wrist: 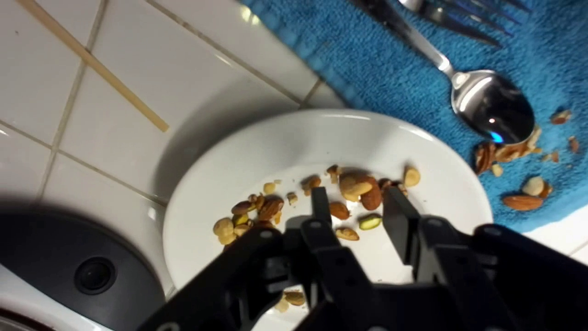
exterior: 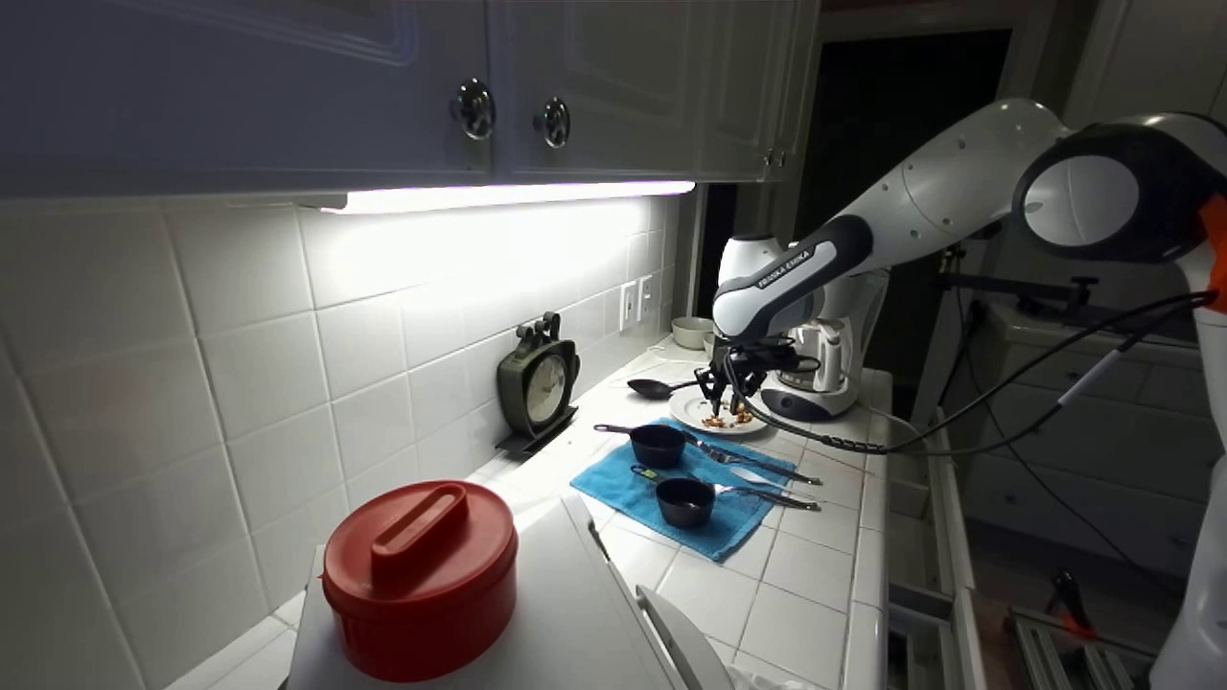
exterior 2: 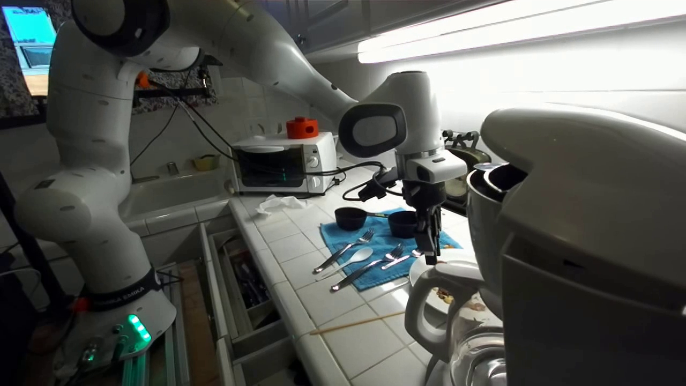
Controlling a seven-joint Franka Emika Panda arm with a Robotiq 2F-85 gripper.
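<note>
White and round, the plate (wrist: 285, 138) spreads across the lower middle of the wrist view, carrying mixed nuts (wrist: 271, 209) in loose clusters. The tool (wrist: 358, 204) stands over it with its fingers spread (a green pistachio (wrist: 370, 222) shows on the plate through the gap); whether the tips touch anything, I cannot tell. At the upper right, a blue towel (wrist: 390, 82) bears a metal spoon (wrist: 494, 105), a fork (wrist: 441, 17) and a few more nuts. A pale stick (wrist: 103, 71) lies on the tiled worktop (wrist: 151, 59) at upper left. In an exterior view, two dark cups (exterior: 658, 448) rest on the towel, near the frame's centre.
</note>
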